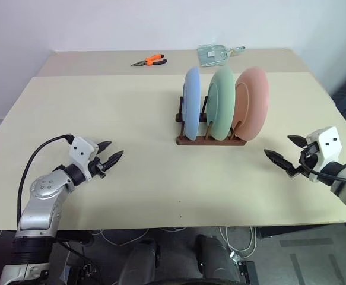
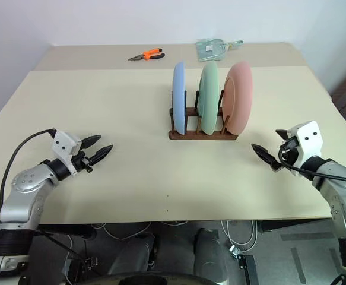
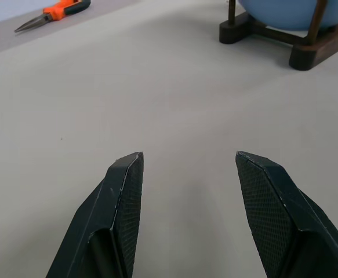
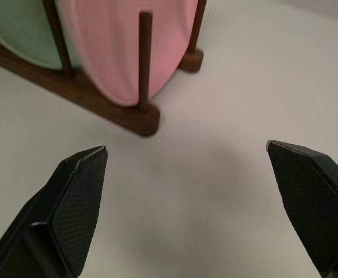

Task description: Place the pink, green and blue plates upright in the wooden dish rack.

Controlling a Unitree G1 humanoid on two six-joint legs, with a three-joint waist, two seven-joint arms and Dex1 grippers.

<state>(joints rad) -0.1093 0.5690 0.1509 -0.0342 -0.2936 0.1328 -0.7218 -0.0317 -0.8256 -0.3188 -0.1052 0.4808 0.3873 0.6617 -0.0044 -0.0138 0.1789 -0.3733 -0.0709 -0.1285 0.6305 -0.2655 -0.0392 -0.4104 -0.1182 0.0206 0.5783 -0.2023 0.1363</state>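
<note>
Nearest the robot, both grippers are held low over the table (image 1: 131,196), well apart from the rack, one on each side. The left gripper (image 1: 110,154) is seen partly open, approx. half spread, nothing between the fingers; forearm is laid near level, pointing fwd and inward toward the rack. The right gripper (image 1: 284,151) is spread wide, empty; it is likewise aimed inward at the rack end, slightly nose-down. Judgement: both arms are parked clear so the plates are not knocked.

Mid-table, the wooden dish rack (image 1: 211,141) is set w/ its rails running left-right. Three plates are stood on edge between the pegs, each kept upright by a peg pair: blue plate (image 1: 191,102) at left, green plate (image 1: 222,102) centre, pink plate (image 1: 251,102) at right. The pink plate is seen leaning a little against its peg in the right wrist view. Task is judged complete.

Farther back, orange pliers (image 1: 149,60) and a clear dustpan (image 1: 214,53) are left near the far edge, unrelated
</note>
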